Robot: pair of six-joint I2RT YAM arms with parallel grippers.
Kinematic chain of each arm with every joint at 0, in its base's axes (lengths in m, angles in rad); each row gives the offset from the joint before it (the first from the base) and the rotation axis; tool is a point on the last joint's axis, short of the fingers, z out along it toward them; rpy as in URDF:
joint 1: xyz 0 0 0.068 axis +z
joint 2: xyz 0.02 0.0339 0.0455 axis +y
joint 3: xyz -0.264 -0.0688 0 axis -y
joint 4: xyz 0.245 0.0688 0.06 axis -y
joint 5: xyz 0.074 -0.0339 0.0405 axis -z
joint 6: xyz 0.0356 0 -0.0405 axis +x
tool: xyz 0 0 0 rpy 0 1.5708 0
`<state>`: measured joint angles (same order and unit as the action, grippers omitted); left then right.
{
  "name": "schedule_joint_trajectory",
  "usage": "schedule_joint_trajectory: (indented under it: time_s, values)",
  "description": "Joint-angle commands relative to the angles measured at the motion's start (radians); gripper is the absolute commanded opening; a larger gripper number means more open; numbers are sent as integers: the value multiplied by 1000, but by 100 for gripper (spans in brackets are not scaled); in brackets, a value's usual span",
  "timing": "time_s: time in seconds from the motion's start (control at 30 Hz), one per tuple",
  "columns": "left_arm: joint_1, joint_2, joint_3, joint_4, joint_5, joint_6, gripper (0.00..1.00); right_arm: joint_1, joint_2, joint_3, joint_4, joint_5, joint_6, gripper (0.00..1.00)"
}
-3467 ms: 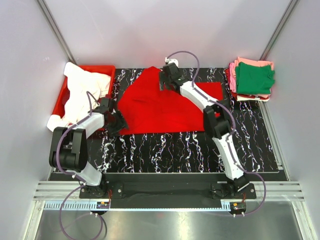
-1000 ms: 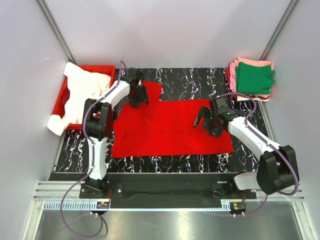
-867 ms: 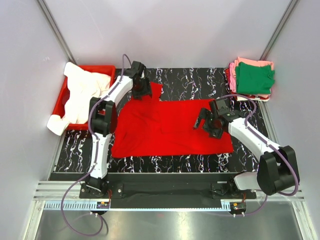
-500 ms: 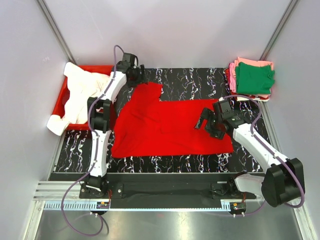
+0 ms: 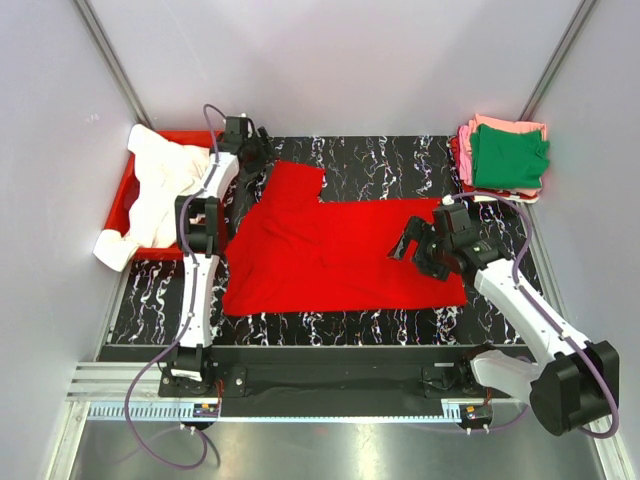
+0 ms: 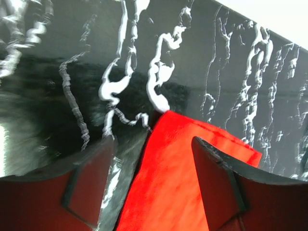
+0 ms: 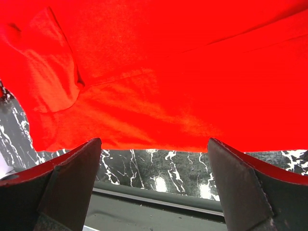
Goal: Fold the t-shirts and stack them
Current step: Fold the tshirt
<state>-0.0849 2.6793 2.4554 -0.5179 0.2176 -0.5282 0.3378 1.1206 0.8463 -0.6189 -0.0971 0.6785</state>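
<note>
Red t-shirt (image 5: pixel 340 250): laid out flat in the middle of the black marbled tabletop (image 5: pixel 390 165), with one sleeve pointed toward the far-left corner.
Left gripper (image 5: pixel 252 160): seen at the far-left end of the tabletop, just beside that sleeve's tip.
Left fingers (image 6: pixel 91 192): spread apart. The red sleeve corner is framed between and below them, and nothing is pinched.
Right gripper (image 5: pixel 418 247): held over the right part of the red t-shirt.
Right fingers (image 7: pixel 72 183): spread wide with no cloth clamped. The shirt's edge is seen running across beneath them.
Folded stack (image 5: pixel 505 160): parked at the far-right corner, topped by a green t-shirt (image 5: pixel 512 155), with pink edges shown underneath.
White t-shirt (image 5: pixel 160 190): draped across the red bin (image 5: pixel 205 137) on the left and spilled over its near edge.
</note>
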Motion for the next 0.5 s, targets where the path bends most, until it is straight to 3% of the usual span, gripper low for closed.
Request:
schedule_joint_trajectory:
  time_s: [0.0, 0.23, 0.47]
  values:
    - [-10, 46, 42, 119, 83, -108, 70, 3, -39, -1, -5, -10, -8, 98]
    - [-55, 56, -35, 191, 115, -176, 59, 3, -36, -9, -13, -6, -36, 100]
    - [-55, 4, -130, 208, 65, -165, 36, 3, -47, -33, -4, -3, -36, 100]
